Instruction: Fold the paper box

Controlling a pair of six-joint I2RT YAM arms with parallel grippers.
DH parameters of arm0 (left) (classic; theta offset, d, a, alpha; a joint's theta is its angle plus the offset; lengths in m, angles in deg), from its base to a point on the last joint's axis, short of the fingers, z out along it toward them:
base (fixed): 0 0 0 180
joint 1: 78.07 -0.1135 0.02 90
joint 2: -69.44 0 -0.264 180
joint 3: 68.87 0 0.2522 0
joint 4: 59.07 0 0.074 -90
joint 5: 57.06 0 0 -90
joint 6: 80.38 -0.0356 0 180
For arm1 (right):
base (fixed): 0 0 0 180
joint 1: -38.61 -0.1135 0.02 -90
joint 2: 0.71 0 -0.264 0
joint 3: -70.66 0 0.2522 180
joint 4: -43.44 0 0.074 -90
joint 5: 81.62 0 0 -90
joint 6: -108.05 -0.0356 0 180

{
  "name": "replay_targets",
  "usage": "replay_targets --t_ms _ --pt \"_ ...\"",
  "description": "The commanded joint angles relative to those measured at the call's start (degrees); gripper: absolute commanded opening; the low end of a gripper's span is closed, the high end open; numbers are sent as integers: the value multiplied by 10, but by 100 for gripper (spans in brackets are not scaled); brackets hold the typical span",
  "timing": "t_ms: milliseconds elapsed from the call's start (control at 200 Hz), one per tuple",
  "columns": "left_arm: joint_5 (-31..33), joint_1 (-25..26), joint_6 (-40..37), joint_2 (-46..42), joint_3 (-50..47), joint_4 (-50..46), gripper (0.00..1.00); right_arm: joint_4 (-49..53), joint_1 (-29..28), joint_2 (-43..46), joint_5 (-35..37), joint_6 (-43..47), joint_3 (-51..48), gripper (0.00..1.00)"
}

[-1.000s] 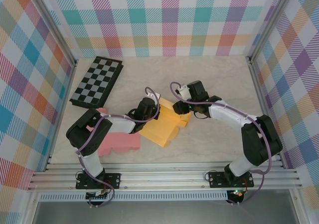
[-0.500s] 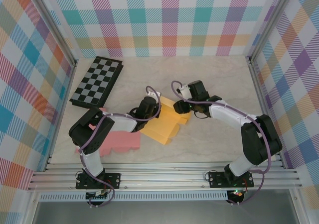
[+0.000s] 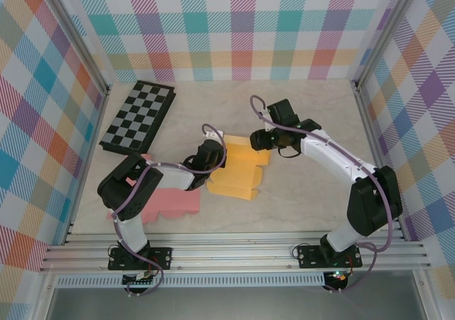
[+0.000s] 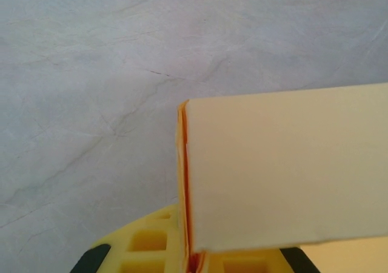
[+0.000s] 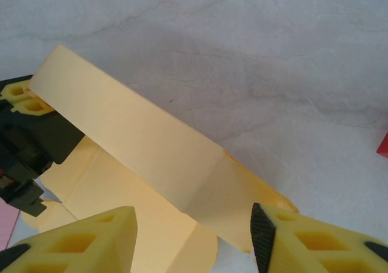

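The yellow paper box (image 3: 238, 169) lies partly folded in the middle of the table. My left gripper (image 3: 215, 159) is shut on its left edge; in the left wrist view the double paper edge (image 4: 185, 182) runs down into the pinch of the left gripper (image 4: 194, 262), and a raised panel (image 4: 285, 170) stands to the right. My right gripper (image 3: 264, 141) hovers open over the box's right end. In the right wrist view its fingers (image 5: 91, 239) straddle a long raised flap (image 5: 145, 142) without touching it, the right gripper (image 5: 194, 242) standing wide.
A folded checkerboard (image 3: 137, 117) lies at the back left. A pink cut-out sheet (image 3: 173, 203) rests near the left arm. Checked walls and metal rails close in the table on three sides; bare tabletop (image 3: 306, 199) lies to the front right.
My right gripper has risen off the box's right end and drawn back toward the rear. The box has swung round and now lies more level, with a long flap raised.
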Motion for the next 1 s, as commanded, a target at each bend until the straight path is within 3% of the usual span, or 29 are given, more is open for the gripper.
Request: replay_targets --t_ms 0,400,995 --pt "28 3 25 -7 -18 -47 0 31 -2 14 -27 -82 4 57" --pt "60 19 26 -18 -21 -61 0 -52 7 -37 -28 -145 -6 57" --pt "55 26 27 -11 -8 -64 0 -117 10 -63 -132 -234 -28 54"
